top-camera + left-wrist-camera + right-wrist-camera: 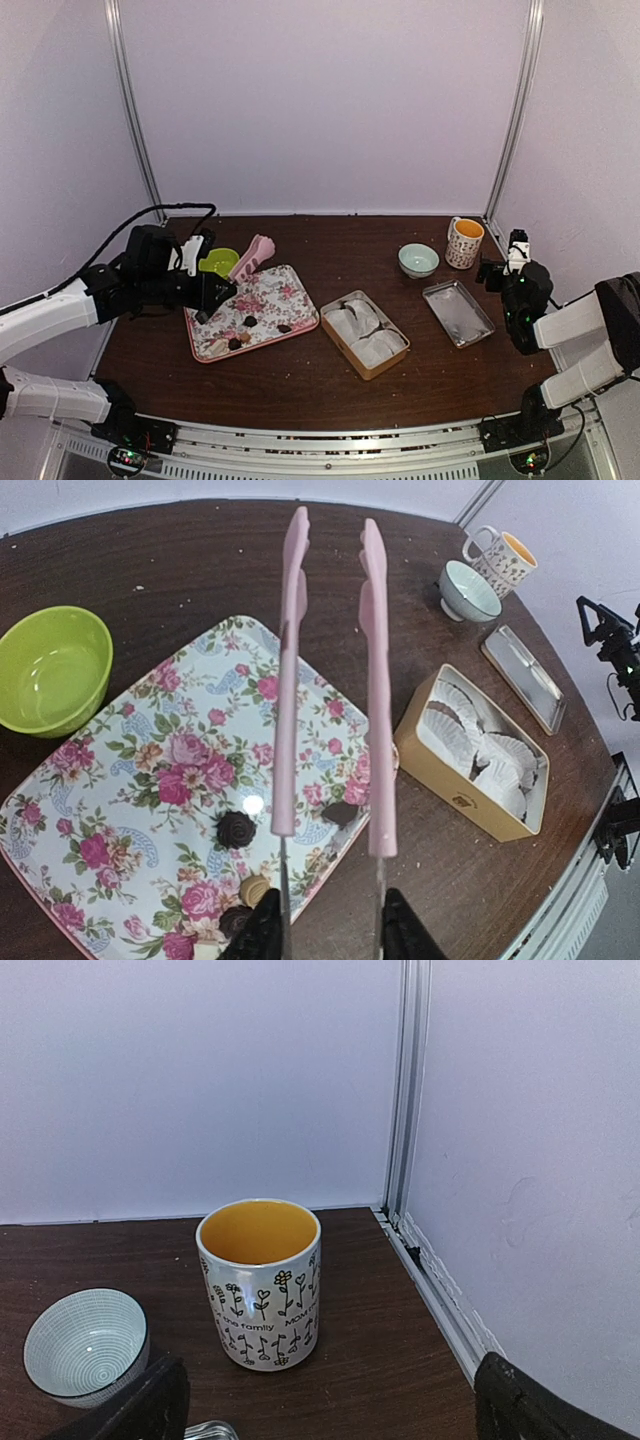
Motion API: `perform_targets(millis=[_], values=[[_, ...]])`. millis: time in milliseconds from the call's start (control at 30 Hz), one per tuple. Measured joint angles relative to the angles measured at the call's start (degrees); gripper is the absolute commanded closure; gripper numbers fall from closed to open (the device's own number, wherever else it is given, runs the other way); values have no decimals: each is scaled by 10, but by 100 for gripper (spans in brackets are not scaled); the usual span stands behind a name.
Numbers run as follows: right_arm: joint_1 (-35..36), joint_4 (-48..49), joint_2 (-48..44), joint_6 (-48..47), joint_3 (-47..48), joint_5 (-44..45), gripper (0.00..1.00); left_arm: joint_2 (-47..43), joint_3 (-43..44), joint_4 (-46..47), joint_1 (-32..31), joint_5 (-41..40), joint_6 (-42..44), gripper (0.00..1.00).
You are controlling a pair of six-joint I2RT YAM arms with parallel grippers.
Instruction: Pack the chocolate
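Our left jaws, black fingers [262, 932] showing at the bottom of the wrist view, were closed partway on a pair of long pink plastic tongs [372, 680], whose two arms stood apart with nothing between them, raised above the rectangular flower-patterned tray [90, 780]. The small dark and tan chocolate lumps [237, 828] all lay on that tray, gathered toward its near edge; none sat in the tan cardboard box lined with white paper cups [470, 780], just beside the tray on its right. Our right jaws stood wide and empty, well to the right of the tray, facing a flower-printed mug with an orange inside [260, 1280]. We judged that no lump was yet picked. The risk lay in the tongs: the lumps were tiny and rounded, so an off-centre squeeze could flick one across the glossy tray or onto the dark wooden surface [200, 560]. The tongs might also twist in our jaws, or a lump might slip out between tray and box.
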Motion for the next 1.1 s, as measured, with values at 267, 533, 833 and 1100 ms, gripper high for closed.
perform_targets(millis=[267, 533, 833, 1100], values=[[0, 0, 0, 0, 0, 0, 0, -21, -28, 18, 0, -1, 1, 68], [0, 0, 0, 0, 0, 0, 0, 2, -28, -30, -3, -29, 7, 68], [0, 0, 0, 0, 0, 0, 0, 31, -18, -75, -29, -58, 8, 68], [0, 0, 0, 0, 0, 0, 0, 86, 8, -98, -61, -88, 6, 69]])
